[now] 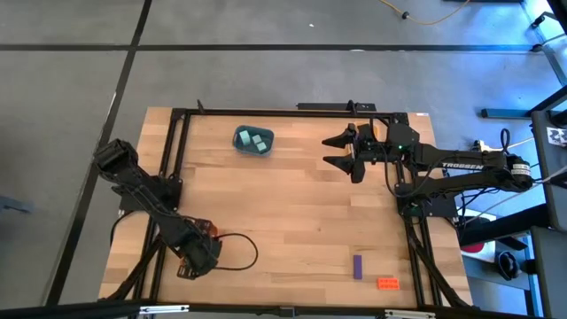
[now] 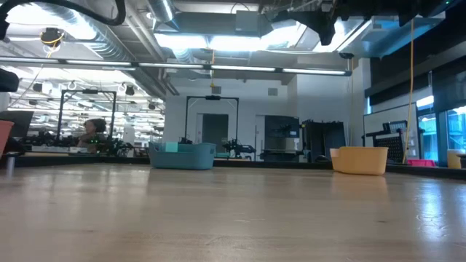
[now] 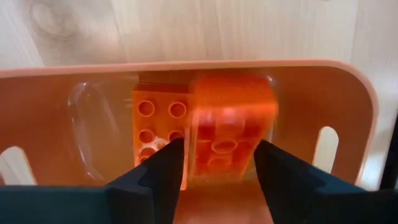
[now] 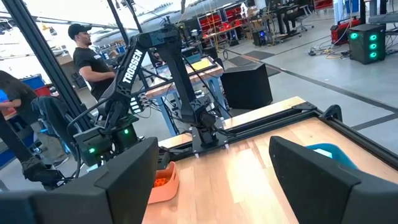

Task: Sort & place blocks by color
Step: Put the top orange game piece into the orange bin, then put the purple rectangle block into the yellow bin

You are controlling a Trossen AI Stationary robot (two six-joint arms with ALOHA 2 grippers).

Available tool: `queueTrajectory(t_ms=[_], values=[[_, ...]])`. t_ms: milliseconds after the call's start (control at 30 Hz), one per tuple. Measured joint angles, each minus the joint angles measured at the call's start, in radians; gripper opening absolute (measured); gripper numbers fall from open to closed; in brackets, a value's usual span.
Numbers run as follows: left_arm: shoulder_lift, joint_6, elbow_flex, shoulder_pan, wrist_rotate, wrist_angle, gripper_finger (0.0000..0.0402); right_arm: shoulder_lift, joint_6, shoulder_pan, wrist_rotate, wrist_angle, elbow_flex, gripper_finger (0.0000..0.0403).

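Note:
My left gripper (image 1: 199,252) (image 3: 219,168) points down over the orange tray (image 3: 323,93) at the table's near left. One orange-red block (image 3: 155,124) lies flat on the tray floor, studs up. A second orange-red block (image 3: 230,118) shows blurred between my spread fingers, with a thin gap beside one finger. A purple block (image 1: 358,266) and another orange-red block (image 1: 387,283) lie on the table near the front right. Teal blocks (image 1: 255,140) sit in the blue tray (image 1: 241,147). My right gripper (image 1: 341,151) (image 4: 211,180) hangs open, level, above the far right.
A yellow tray (image 2: 359,160) stands at the far right under my right arm. A black cable (image 1: 239,252) loops from my left arm above the table. A black frame (image 1: 177,159) borders the tabletop. People (image 4: 93,56) stand in the room beyond.

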Motion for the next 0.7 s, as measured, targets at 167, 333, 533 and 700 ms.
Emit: queueTrajectory(t_ms=[167,333,533,700], values=[[0.0,-0.014,0.0,0.0,0.001,0.0,0.0206,0.0,0.0,0.0,0.0,0.0,0.0,0.031],[-0.015,-0.013,0.0,0.022,0.054,-0.001,0.0219,0.0,0.0,0.0,0.0,0.0,0.0,0.031],[-0.14,0.059,0.0,0.087,0.16,-0.037,0.0221,0.0,0.0,0.0,0.0,0.0,0.0,0.031],[-0.35,0.067,0.0,0.181,0.161,-0.06,0.0218,0.0,0.0,0.0,0.0,0.0,0.0,0.031]])
